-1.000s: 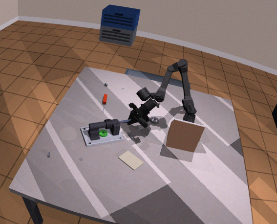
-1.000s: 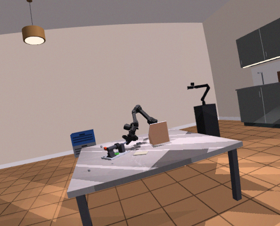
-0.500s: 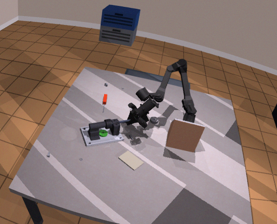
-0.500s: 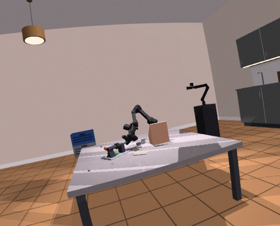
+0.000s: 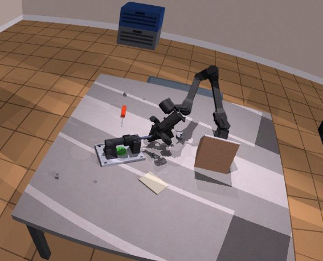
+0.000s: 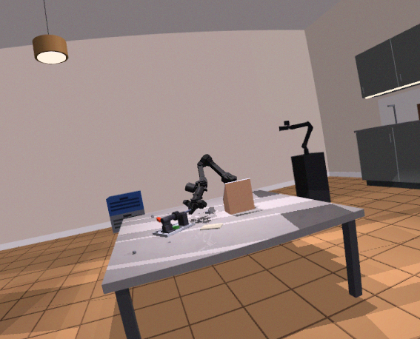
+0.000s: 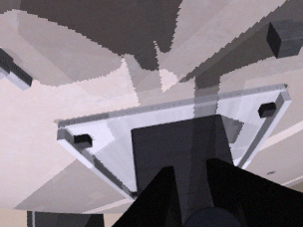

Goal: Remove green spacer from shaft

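Note:
The dark housing assembly stands on a pale base plate (image 5: 121, 163) (image 7: 120, 149), with an upright block (image 5: 110, 151) at its left and another block (image 5: 135, 146) (image 7: 169, 149) at its right. The green spacer (image 5: 121, 151) (image 6: 175, 227) lies low between the two blocks, below the shaft line. The grey shaft (image 5: 145, 137) sticks out of the right block. My gripper (image 5: 151, 137) (image 7: 190, 173) is shut on its outer end. Dark collars (image 5: 127, 139) sit along the shaft line beside the right block; separate spacers there cannot be told apart. The shaft's inner end is hidden.
A brown upright panel (image 5: 216, 155) (image 6: 238, 196) stands right of the arm. A cream card (image 5: 153, 183) (image 6: 211, 226) lies in front. A red-handled screwdriver (image 5: 123, 111) lies behind the plate. Small metal parts (image 5: 57, 176) (image 5: 125, 94) lie about, and a silvery part (image 5: 180, 135) is beside the gripper.

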Controlling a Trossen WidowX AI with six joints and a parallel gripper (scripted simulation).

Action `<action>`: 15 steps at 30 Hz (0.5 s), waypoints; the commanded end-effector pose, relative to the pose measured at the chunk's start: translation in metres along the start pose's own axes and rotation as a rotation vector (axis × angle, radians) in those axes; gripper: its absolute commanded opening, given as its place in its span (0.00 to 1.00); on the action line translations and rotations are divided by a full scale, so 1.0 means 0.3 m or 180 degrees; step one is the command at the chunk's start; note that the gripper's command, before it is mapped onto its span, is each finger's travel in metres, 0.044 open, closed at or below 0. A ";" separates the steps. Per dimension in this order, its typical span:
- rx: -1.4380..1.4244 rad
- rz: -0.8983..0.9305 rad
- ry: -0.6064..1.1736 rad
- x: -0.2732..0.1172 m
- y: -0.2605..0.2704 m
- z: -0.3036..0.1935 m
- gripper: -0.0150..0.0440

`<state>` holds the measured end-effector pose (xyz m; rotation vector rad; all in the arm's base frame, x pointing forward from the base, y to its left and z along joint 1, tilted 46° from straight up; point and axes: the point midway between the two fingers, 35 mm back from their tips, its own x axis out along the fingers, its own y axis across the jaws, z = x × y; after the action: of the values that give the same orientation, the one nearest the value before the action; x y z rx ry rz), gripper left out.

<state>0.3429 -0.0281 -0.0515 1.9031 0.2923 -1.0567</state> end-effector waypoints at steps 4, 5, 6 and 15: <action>0.0005 0.0008 0.0014 0.008 0.003 -0.012 0.25; 0.0005 0.0008 0.0014 0.009 0.003 -0.012 0.25; 0.0005 0.0008 0.0014 0.009 0.003 -0.013 0.25; 0.0005 0.0008 0.0014 0.016 0.003 -0.020 0.25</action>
<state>0.3467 -0.0262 -0.0532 1.9031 0.2925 -1.0563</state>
